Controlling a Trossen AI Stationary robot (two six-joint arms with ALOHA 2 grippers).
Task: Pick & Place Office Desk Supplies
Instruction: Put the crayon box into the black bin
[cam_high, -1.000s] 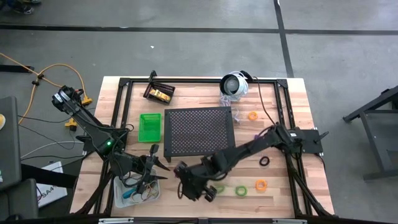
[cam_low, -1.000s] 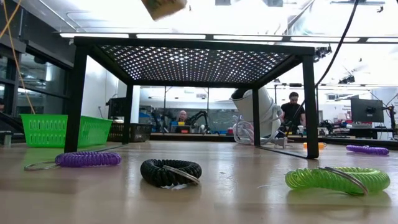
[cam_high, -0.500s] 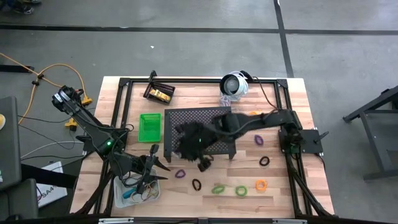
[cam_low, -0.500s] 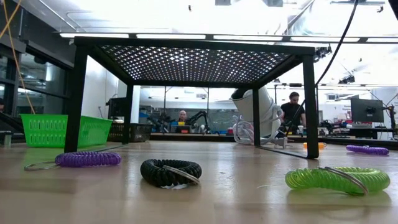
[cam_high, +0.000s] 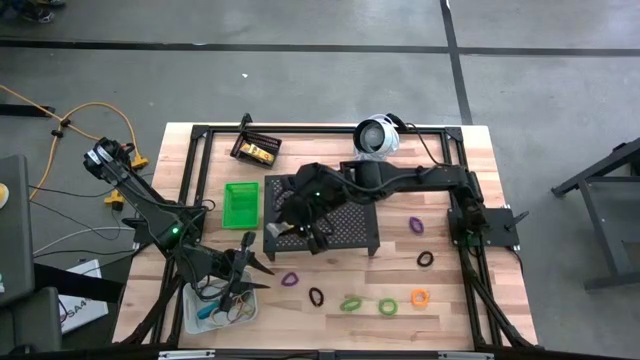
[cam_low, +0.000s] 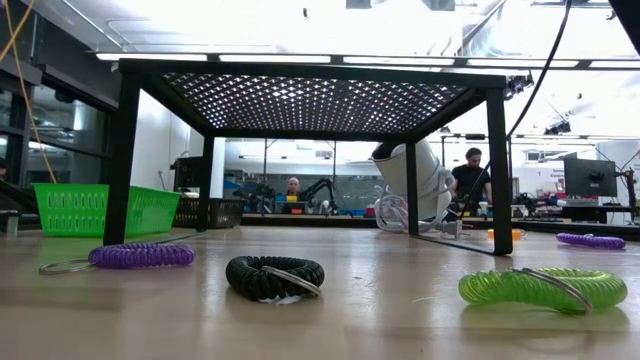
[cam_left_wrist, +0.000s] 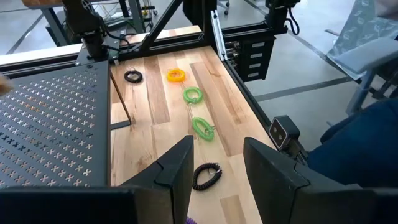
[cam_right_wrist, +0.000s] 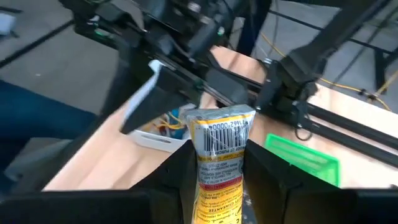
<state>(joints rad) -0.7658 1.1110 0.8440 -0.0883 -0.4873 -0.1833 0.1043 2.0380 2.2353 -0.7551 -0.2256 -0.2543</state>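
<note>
Yellow tube (cam_right_wrist: 217, 163), barcode label, crimped top.

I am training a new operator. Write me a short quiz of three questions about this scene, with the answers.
1. True or false: the right claw grips a yellow tube.
2. Which colour is the bin right beside the perforated stand? A) clear B) green C) black
3. Fill in: the left claw is ____ and holds nothing.
Key: 1 true; 2 B; 3 open.

Grey concrete floor (cam_high: 300, 80), bright ceiling lights (cam_low: 330, 20).
</note>
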